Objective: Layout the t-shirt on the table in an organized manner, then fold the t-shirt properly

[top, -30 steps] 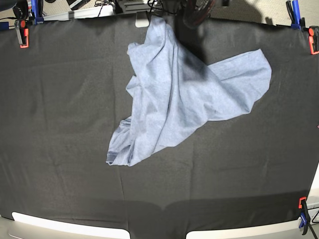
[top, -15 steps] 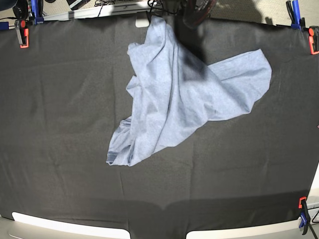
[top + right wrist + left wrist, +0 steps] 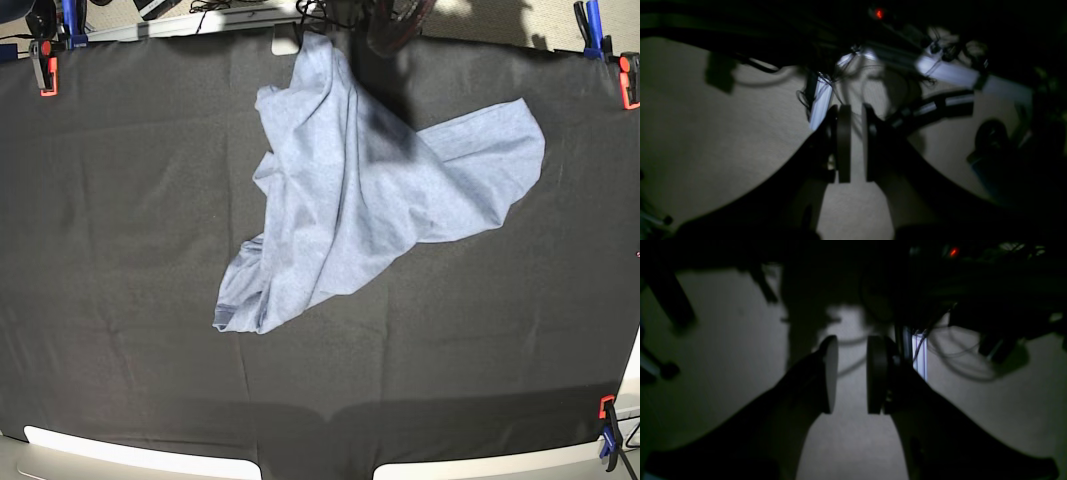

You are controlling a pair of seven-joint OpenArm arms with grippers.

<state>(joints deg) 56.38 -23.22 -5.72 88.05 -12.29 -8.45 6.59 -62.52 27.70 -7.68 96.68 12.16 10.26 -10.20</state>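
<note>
Both grippers hang empty, jaws parted, while the t-shirt (image 3: 370,200) lies crumpled mid-table (image 3: 120,250), touching its far edge

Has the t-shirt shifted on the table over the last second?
No. The t-shirt lies crumpled in the same spot: its top tip is still at the table's far edge, and its lower corner sits equally far from the orange clamp.
</note>
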